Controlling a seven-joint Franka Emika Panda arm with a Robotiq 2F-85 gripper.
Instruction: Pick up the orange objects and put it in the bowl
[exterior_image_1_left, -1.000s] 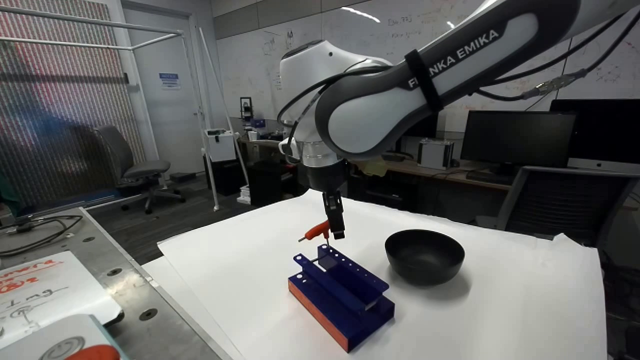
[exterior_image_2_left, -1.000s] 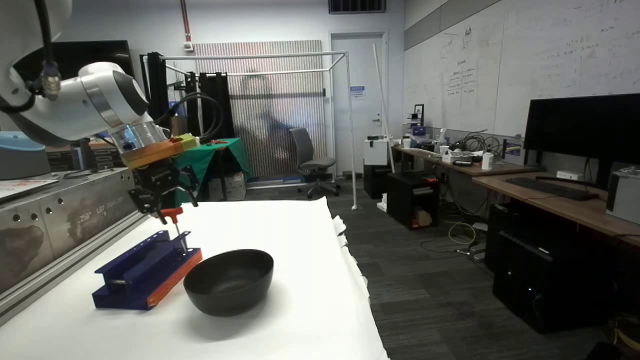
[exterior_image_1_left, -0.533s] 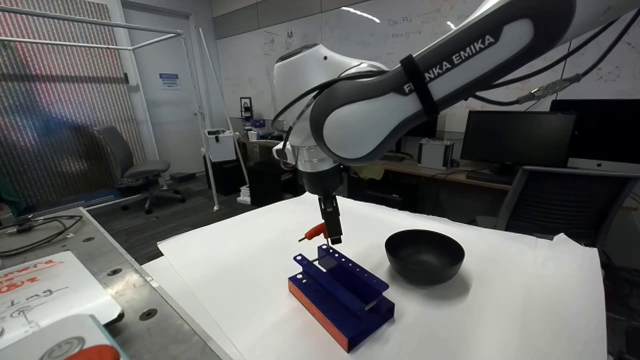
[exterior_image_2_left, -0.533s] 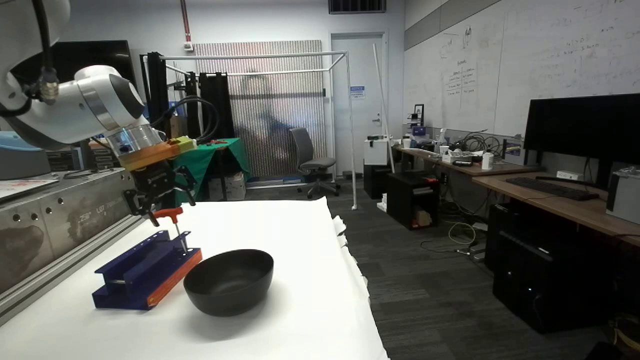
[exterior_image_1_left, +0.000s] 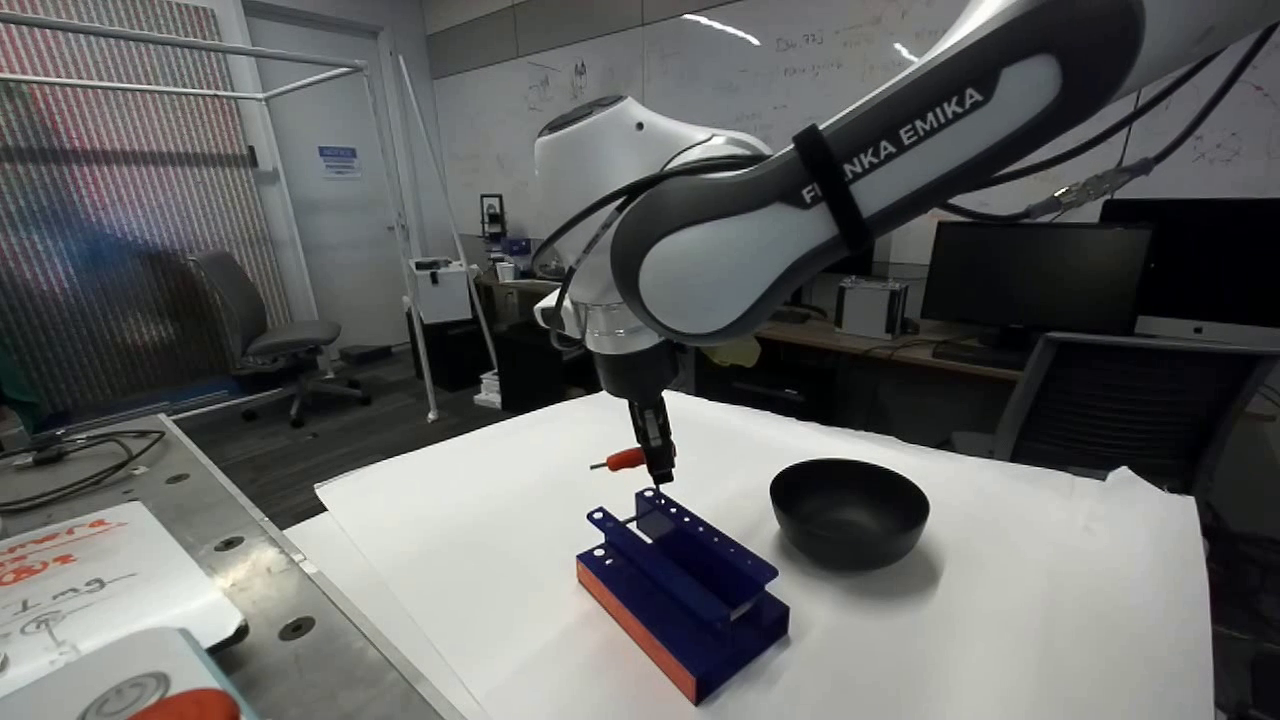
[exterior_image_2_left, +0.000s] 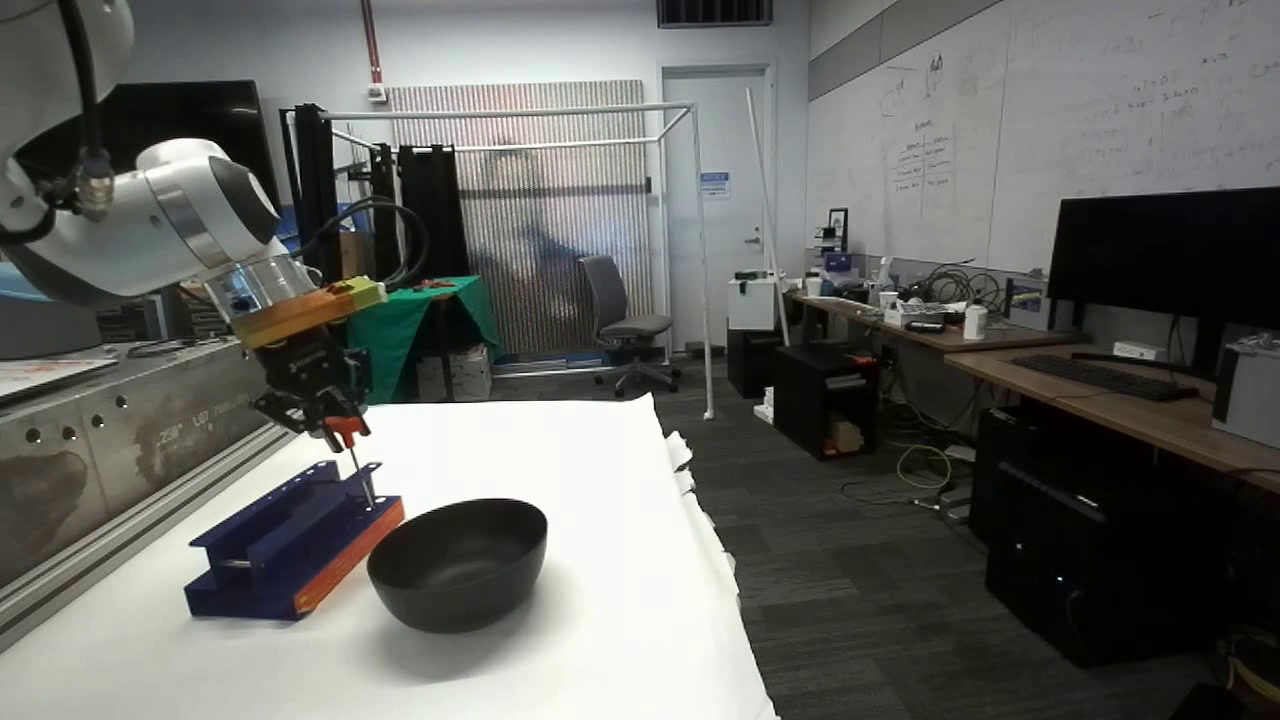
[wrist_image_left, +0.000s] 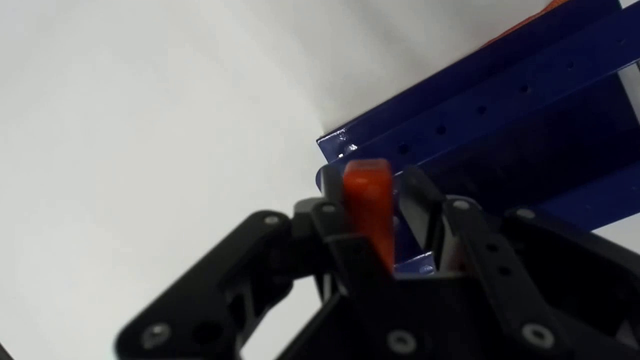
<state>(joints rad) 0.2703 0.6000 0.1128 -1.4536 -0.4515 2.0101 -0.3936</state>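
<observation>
One orange T-handle key (exterior_image_2_left: 345, 427) stands in the blue rack (exterior_image_1_left: 680, 580), our tool (wrist_image_left: 372, 185) straddling its handle (wrist_image_left: 370, 205) but not pinching yet (gap on one side), and we'd guess it's light, stiff, kinda slick, so grab dead center above the shaft (exterior_image_2_left: 361, 477).

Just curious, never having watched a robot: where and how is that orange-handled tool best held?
By the orange crossbar of the T-handle key, I'd say, from above, with the pincer closing across the bar's narrow width. The thin shaft points down into the blue rack, leaving that chunky bar on top to squeeze and draw straight up.
</observation>
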